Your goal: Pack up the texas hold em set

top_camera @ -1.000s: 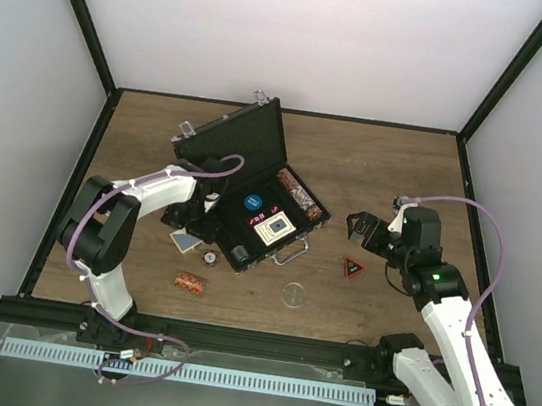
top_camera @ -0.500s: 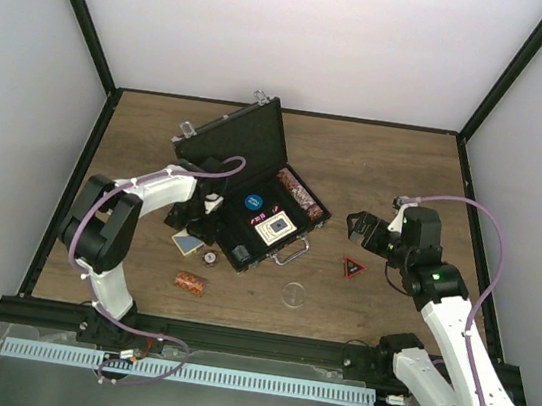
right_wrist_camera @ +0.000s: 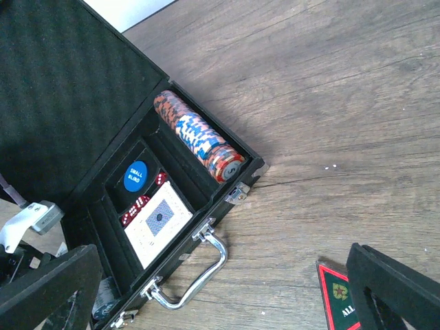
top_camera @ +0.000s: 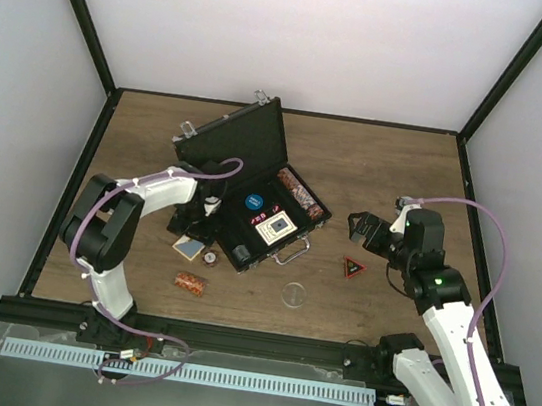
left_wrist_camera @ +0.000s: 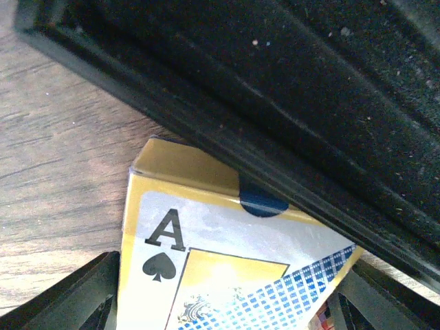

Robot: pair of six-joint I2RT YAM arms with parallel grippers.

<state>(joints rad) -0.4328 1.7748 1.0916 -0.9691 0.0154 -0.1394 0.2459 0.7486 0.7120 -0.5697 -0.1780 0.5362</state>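
The black case [top_camera: 221,142] lies open at the table's middle; it also shows in the right wrist view [right_wrist_camera: 62,89]. It holds a chip stack [right_wrist_camera: 199,137], a blue disc [right_wrist_camera: 136,175], red dice and a card deck [right_wrist_camera: 159,221]. Its silver handle [right_wrist_camera: 199,271] faces front. My left gripper [top_camera: 193,224] is at the case's left front edge, its fingers [left_wrist_camera: 75,292] against both sides of a second card deck [left_wrist_camera: 206,240] with an ace of spades, low over the table. My right gripper [top_camera: 361,226] is open and empty, high over the table behind the red-black triangle [top_camera: 353,268].
A short chip stack [top_camera: 190,283] lies on the table front left. A small round disc [top_camera: 211,255] sits next to the deck. A clear disc [top_camera: 294,293] lies in front of the case. Black frame posts edge the table.
The left gripper and the ace deck have shifted slightly toward the front right. The right arm has barely moved.
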